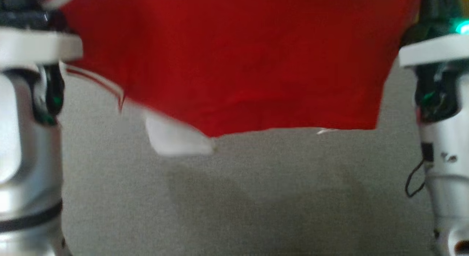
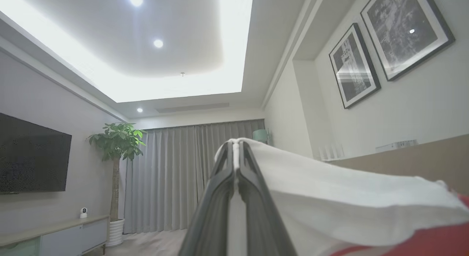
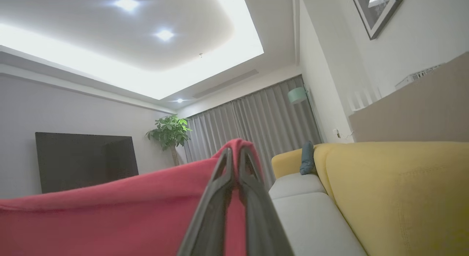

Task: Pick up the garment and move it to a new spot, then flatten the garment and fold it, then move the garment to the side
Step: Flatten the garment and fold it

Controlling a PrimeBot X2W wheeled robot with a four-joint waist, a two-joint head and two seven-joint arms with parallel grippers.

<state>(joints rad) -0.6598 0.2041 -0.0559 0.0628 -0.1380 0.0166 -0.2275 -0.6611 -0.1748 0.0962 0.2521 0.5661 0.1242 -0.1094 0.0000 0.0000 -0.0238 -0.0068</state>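
Note:
The garment [image 1: 234, 61] is red with white trim and hangs spread out in the air across the top of the head view, above a grey cushion. A white part of it [image 1: 176, 138] dangles at its lower left. In the left wrist view my left gripper [image 2: 236, 147] is shut on the garment's white edge [image 2: 329, 190], fingers pointing up into the room. My right gripper [image 3: 234, 153] is shut on the garment's red edge [image 3: 128, 212]. In the head view both forearms stand at the left and right borders, their fingertips above the frame.
The grey cushion surface [image 1: 256, 197] lies below the hanging cloth. A yellow sofa [image 3: 395, 190] with a grey seat is at the right. A television [image 3: 84, 158], a potted plant [image 2: 116, 146] and curtains [image 2: 183, 175] stand across the room.

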